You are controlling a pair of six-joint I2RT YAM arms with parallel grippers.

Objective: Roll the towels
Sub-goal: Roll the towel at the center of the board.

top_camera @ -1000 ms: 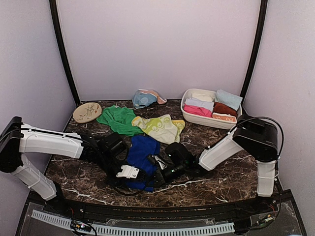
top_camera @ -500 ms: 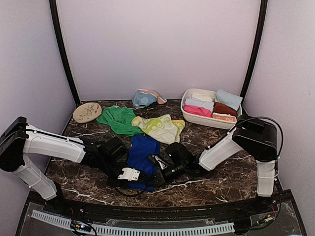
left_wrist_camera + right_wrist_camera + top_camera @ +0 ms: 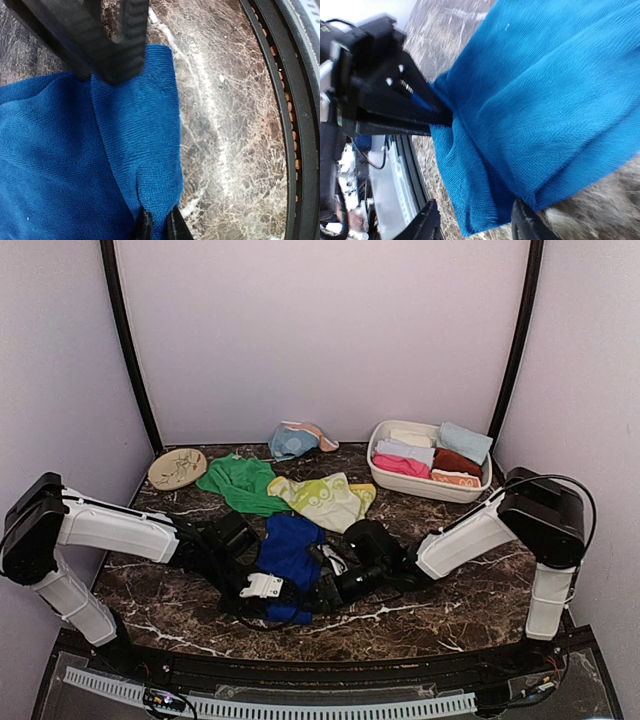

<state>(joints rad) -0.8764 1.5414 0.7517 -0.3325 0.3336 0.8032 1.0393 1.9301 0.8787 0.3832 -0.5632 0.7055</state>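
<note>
The royal blue towel [image 3: 288, 550] is spread on the table [image 3: 450, 605] between both arms, its long axis running away from the bases. Its near edge is pinched in the narrow jaws of the left arm [image 3: 120, 530]. The jaws of the right arm [image 3: 470, 540] are parted astride that edge.

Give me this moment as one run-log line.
object: royal blue towel | left tool: shut on its edge | right tool: open, around its corner

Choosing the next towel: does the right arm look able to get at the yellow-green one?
Probably yes: the yellow-green towel lies uncovered just beyond the right tool, whose open jaws straddle the blue towel.
</note>
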